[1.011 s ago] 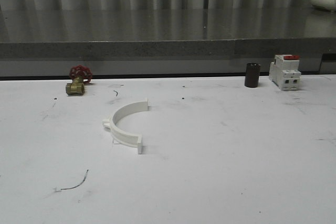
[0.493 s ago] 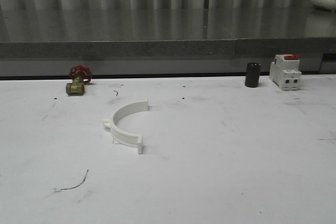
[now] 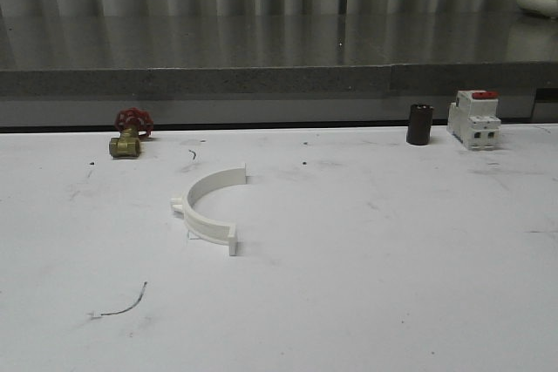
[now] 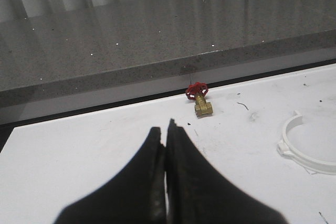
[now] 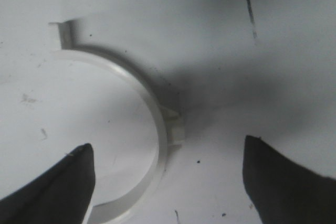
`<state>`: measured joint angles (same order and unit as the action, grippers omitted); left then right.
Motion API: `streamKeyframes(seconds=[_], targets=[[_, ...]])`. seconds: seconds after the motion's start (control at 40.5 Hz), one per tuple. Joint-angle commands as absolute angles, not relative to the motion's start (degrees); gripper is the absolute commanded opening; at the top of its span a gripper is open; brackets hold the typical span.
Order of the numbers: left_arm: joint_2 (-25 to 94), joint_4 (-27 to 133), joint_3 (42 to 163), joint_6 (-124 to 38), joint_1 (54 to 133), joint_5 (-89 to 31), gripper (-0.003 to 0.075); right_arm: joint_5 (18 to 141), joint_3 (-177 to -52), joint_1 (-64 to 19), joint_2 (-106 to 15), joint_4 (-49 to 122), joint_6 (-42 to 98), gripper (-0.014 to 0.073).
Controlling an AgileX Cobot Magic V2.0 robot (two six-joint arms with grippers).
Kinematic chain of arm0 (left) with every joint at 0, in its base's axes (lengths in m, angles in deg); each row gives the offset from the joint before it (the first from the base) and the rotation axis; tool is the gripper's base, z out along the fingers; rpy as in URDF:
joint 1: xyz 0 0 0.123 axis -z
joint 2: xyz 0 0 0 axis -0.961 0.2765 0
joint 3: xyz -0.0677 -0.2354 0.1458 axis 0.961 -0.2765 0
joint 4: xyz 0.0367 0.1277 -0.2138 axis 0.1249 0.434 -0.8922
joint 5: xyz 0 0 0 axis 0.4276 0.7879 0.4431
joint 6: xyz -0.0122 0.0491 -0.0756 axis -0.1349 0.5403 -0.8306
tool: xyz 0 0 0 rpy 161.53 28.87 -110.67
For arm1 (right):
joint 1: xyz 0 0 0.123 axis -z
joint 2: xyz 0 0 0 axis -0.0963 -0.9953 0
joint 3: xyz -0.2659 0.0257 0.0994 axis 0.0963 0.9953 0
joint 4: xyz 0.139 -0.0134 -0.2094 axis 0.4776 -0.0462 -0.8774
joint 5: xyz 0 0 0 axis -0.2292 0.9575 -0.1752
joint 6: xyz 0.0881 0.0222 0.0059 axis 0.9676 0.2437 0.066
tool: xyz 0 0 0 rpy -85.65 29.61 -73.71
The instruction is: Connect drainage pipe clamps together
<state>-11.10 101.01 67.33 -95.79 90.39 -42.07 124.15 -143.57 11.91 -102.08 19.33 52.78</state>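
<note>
Nothing on the table has shifted: right gripper (image 5: 168, 156), fingers wide apart, hovers over a half-ring clamp (image 5: 152, 129) between them and should straddle its band squarely; left gripper (image 4: 166, 135) is pressed together.

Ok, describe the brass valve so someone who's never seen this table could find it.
Look along the white table's far edge, toward its left end. The brass valve sits there, beyond the white half-ring clamp. Its red handwheel sets it apart; the black cylinder and breaker stand far right.
</note>
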Motion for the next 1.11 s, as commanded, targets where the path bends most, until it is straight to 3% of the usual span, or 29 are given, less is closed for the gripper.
streamKeyframes(seconds=[0.0,0.419,0.765,1.085], targets=[[-10.60,101.45,68.80,-95.97,90.27,-37.76,-0.0020,125.40,-147.79,12.36,-101.96,18.29,52.58,0.0597],[-10.60,101.45,68.80,-95.97,90.27,-37.76,-0.0020,128.34,-150.78,12.36,-107.60,17.80,52.58,0.0583],[-10.60,101.45,68.80,-95.97,90.27,-37.76,-0.0020,130.19,-150.78,12.36,-107.60,17.80,52.51,0.0242],[-10.60,101.45,68.80,-95.97,90.27,-37.76,-0.0020,130.24,-150.78,12.36,-107.60,17.76,51.93,0.0209]])
